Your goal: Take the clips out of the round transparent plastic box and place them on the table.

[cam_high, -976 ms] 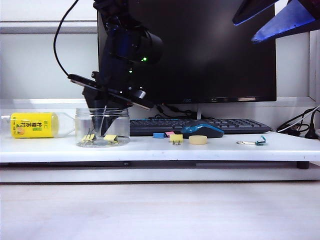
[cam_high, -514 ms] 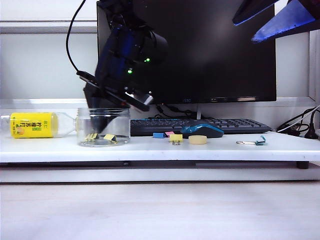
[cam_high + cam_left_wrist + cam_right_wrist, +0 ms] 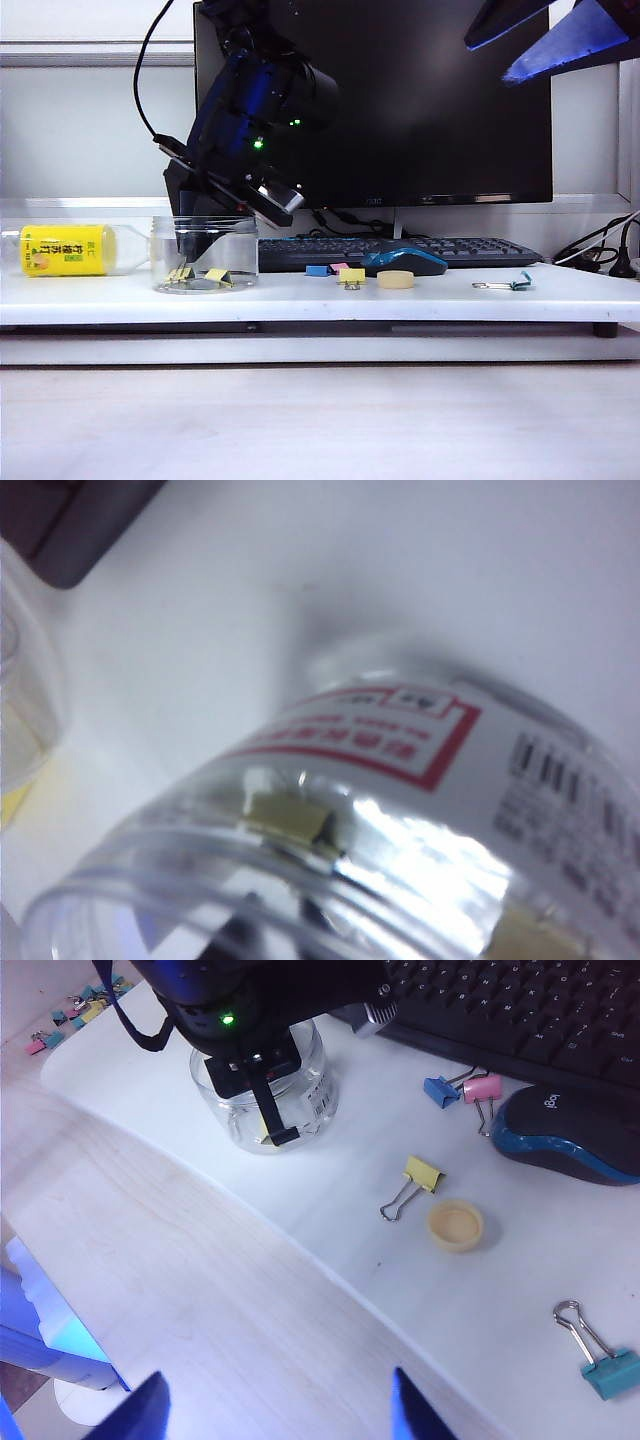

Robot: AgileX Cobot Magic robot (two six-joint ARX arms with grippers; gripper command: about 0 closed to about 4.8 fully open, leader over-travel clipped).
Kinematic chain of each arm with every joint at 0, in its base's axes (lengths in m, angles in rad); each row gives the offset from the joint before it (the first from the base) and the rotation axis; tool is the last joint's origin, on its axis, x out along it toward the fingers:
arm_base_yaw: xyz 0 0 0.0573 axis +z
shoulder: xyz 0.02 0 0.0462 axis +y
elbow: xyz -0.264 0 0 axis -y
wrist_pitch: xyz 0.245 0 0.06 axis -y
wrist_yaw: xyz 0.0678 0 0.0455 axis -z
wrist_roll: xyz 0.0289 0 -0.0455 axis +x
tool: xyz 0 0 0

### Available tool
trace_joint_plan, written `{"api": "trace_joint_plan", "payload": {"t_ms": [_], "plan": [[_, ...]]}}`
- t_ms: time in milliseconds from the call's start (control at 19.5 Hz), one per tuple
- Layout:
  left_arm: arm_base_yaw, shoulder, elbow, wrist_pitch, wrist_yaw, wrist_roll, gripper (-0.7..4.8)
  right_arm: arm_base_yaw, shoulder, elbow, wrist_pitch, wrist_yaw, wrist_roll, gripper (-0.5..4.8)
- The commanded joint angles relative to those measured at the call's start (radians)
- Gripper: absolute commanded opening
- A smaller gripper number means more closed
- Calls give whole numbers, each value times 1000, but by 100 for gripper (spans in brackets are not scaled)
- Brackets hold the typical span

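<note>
The white table [image 3: 300, 298] spans the exterior view, carrying a monitor [image 3: 430, 100], a keyboard [image 3: 400, 250], a blue mouse [image 3: 405, 260] and a yellow-labelled bottle [image 3: 65, 250] lying on its side at the left. The round transparent plastic box [image 3: 205, 255] stands upright between the bottle and the keyboard. The left gripper [image 3: 272, 1120] reaches down through its mouth; its fingers sit close together, but whether they pinch anything cannot be told. The right gripper [image 3: 275, 1405] hangs high above the table's front edge on the right, its jaws spread wide and holding nothing. Pale-yellow clips [image 3: 195, 275] lie on the box floor. One yellow clip [image 3: 423, 1173] rests on the table beside a round cream disc [image 3: 456, 1226]. Blue [image 3: 437, 1091] and pink [image 3: 483, 1087] clips lie touching by the mouse; a teal clip [image 3: 608, 1373] lies well apart.
</note>
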Motion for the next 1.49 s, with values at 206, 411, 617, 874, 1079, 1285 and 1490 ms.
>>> {"api": "trace_joint_plan", "payload": {"t_ms": [206,411,617,874,1079,1285,1490], "plan": [[4,23,-14,-4,7,-148,104,1,0,5,14,-2,-4,284],[4,24,-15,25,61,-184,206,1,0,5,13,-2,-3,284],[4,24,-15,48,76,-187,206,1,0,5,10,-2,-4,284],[4,25,-15,96,145,-183,166,1,-1,5,11,-2,-3,284],[4,25,-14,132,201,-183,152,1,-1,5,10,-2,-3,284],[14,25,-15,143,235,-176,151,1,-1,5,10,-1,-3,284],[25,24,-14,151,253,-175,116,1,0,5,10,-1,-3,284]]}}
